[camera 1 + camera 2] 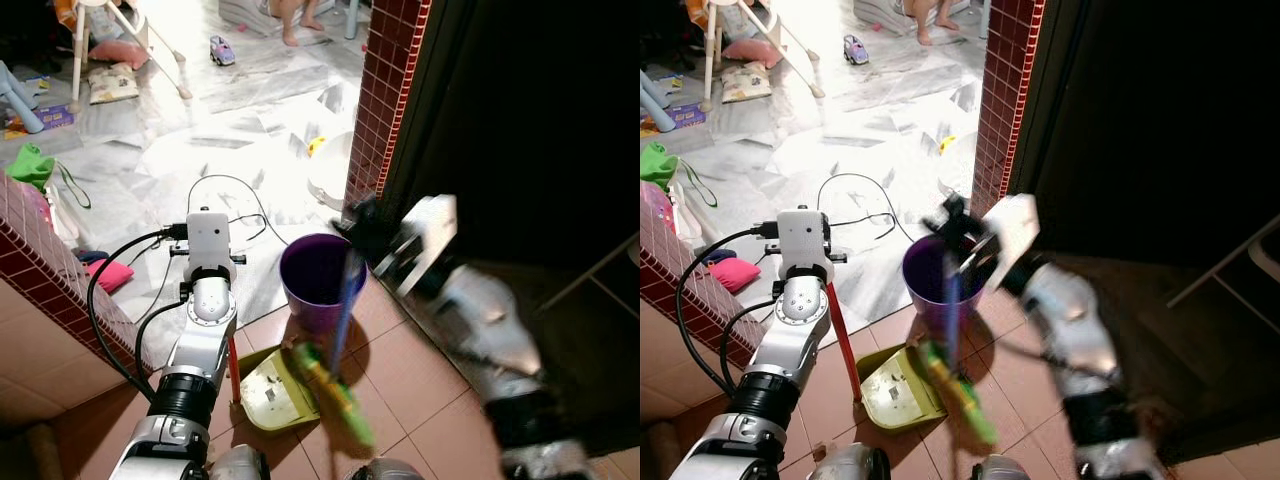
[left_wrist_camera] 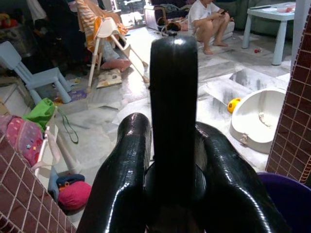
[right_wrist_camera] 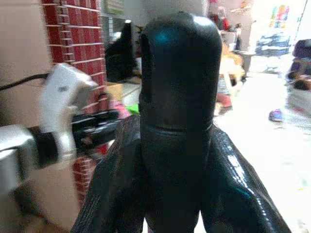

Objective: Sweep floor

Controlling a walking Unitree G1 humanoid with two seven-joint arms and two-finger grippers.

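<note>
On the tiled floor, a green dustpan [image 1: 270, 390] beside a purple bin [image 1: 316, 280].
Right gripper [image 1: 958, 232] clamps the broom [image 1: 952, 350]; left gripper [image 2: 173, 145] clamps the dustpan's red handle [image 1: 845, 345].

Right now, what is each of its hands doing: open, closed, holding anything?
Left gripper: closed on the dustpan's red handle.
Right gripper: closed on the blue broom handle, blurred mid-motion.
</note>
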